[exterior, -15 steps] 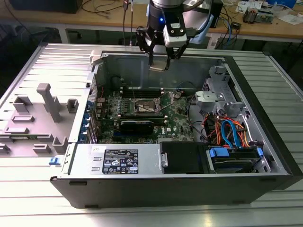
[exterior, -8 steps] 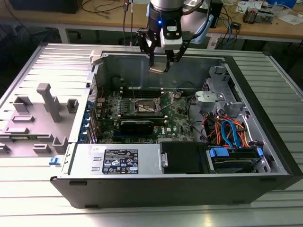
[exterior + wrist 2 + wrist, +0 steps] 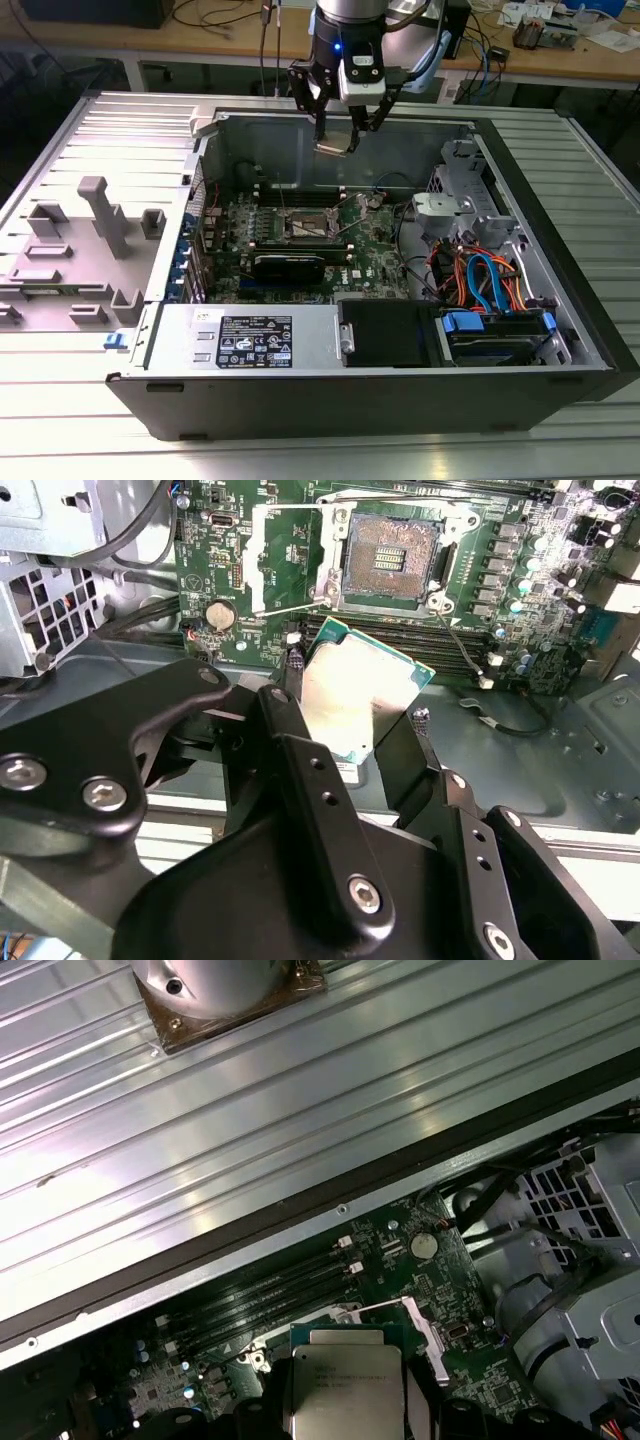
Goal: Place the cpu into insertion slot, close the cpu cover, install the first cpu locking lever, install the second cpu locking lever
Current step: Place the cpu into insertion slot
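My gripper (image 3: pixel 335 138) hangs above the back of the open computer case, shut on the cpu (image 3: pixel 332 149). In the second wrist view the cpu (image 3: pixel 360 695) is a flat square chip with a dull silver top, tilted between my two black fingers (image 3: pixel 290 730). Below it on the green motherboard lies the insertion slot (image 3: pixel 392 558), its dark centre bare. The cpu cover (image 3: pixel 262 560), a thin silvery frame, stands swung open beside the slot. Thin wire levers (image 3: pixel 455 630) stand loose at the slot's edges. The first wrist view has the cpu (image 3: pixel 345 1385) over the board.
Black memory sticks (image 3: pixel 450 645) run along the slot. At the exterior view's right, a drive cage (image 3: pixel 455 205) and orange and blue cables (image 3: pixel 480 275) crowd the case. A power supply (image 3: pixel 260 340) lies at the front. A grey fixture tray (image 3: pixel 80 250) sits at the left.
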{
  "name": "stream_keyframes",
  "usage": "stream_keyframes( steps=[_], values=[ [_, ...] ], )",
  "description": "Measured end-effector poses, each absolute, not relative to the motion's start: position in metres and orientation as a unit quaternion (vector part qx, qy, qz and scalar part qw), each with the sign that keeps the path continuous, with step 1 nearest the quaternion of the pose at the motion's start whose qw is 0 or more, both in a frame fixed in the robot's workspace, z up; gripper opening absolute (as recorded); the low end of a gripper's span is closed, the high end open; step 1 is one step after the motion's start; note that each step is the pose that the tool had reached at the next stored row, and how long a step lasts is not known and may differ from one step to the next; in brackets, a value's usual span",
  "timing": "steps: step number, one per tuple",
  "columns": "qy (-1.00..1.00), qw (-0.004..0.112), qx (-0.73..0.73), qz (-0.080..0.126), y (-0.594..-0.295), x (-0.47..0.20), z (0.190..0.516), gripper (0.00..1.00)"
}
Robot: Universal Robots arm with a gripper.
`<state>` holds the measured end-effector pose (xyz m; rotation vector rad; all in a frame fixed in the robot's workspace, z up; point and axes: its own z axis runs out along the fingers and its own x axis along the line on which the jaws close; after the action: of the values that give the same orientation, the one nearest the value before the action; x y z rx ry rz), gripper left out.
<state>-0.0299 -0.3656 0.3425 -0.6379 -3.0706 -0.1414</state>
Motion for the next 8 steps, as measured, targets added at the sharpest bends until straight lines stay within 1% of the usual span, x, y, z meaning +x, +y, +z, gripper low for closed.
stream_keyframes(
  steps=[8],
  values=[
    [-0.973,0.0,-0.227,-0.045,-0.3656,-0.0299,0.3422,0.54]
  ],
)
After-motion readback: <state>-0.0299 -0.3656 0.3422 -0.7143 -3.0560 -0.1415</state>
